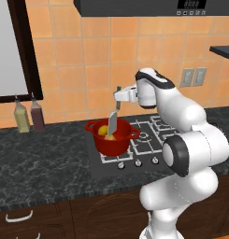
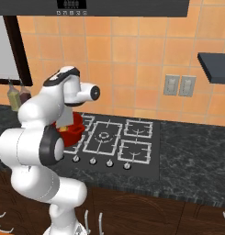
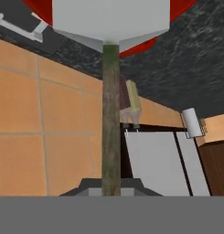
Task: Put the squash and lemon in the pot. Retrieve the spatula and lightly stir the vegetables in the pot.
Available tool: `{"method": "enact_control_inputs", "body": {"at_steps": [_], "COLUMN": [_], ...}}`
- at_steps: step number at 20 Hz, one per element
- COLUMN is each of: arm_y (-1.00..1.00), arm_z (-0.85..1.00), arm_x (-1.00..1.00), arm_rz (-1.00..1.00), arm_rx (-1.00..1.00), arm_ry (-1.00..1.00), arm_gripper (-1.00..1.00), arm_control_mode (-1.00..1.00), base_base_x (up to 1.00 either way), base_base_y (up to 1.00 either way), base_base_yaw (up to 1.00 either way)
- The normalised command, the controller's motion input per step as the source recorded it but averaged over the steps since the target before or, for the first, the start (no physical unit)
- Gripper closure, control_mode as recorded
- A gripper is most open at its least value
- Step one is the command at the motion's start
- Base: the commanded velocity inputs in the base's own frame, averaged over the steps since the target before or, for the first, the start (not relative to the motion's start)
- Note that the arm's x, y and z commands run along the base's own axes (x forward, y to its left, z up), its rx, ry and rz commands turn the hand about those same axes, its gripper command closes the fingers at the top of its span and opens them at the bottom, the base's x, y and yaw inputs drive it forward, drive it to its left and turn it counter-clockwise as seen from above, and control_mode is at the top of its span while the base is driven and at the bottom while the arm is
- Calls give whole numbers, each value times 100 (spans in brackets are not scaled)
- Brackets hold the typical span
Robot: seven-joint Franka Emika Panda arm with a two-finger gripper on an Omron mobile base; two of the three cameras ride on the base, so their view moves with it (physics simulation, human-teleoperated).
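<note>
The gripper hung over the red pot, its jaws closed on the thin dark handle of the spatula, which pointed down with its pale blade dipped inside the pot's rim. The pot stood on the front left burner of the stovetop, set into the dark marbled surface. Inside it, the bright yellow lemon lay to the left of the blade and the paler squash sat low beside the blade, partly hidden by it. In the hand view the handle ran straight up to the wide grey-white blade with red pot wall showing behind its edges. Two bottles stood against the tiled wall, well apart from the pot
</note>
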Motion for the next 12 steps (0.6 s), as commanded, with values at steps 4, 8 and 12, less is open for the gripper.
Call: {"method": "enact_control_inputs", "body": {"at_steps": [4, 8, 12], "arm_y": [0, -1, -8], "arm_z": [-32, -5, 2], "arm_x": [-6, -46, -52], "arm_rz": [0, 0, 0], "arm_rx": [0, 0, -3], "arm_ry": [1, 8, 31], "arm_gripper": [100, 100, 100], "arm_control_mode": [-100, -100, -100], "base_base_x": [0, 0, 0], "base_base_y": [0, 0, 0], "base_base_yaw": [0, 0, 0]}}
